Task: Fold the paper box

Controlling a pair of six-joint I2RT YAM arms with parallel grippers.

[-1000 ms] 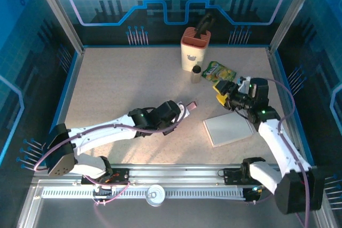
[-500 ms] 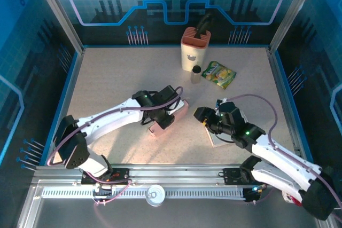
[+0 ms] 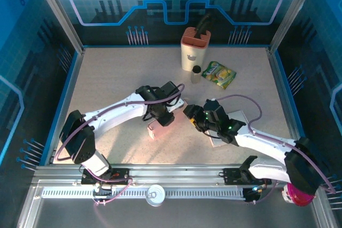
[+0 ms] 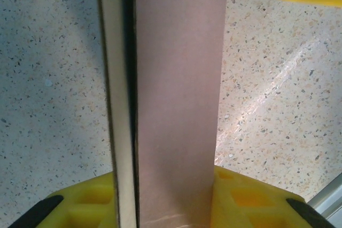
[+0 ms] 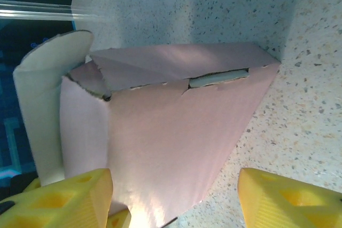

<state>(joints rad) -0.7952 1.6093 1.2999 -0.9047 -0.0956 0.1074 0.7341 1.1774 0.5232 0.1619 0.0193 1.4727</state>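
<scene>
At the bottom edge a round tin (image 3: 155, 194) sits on the rail (image 3: 203, 192). Mid-frame, the pink paper box (image 3: 157, 129) lies on the speckled table (image 3: 107, 84), pinched between the left gripper's (image 3: 164, 116) fingers. Just right of it is the right gripper (image 3: 190, 114), jaws spread, its arm crossing a flat white sheet (image 3: 239, 120). Towards the top, well apart from the box, stand a small dark bottle (image 3: 196, 74), a green packet (image 3: 219, 73) and a white-and-orange holder (image 3: 194, 46).

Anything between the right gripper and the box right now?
Nothing visible. The box lies straight ahead of the right gripper, its near corner between the open jaws. The left gripper holds the box from the other side, off that path.
</scene>
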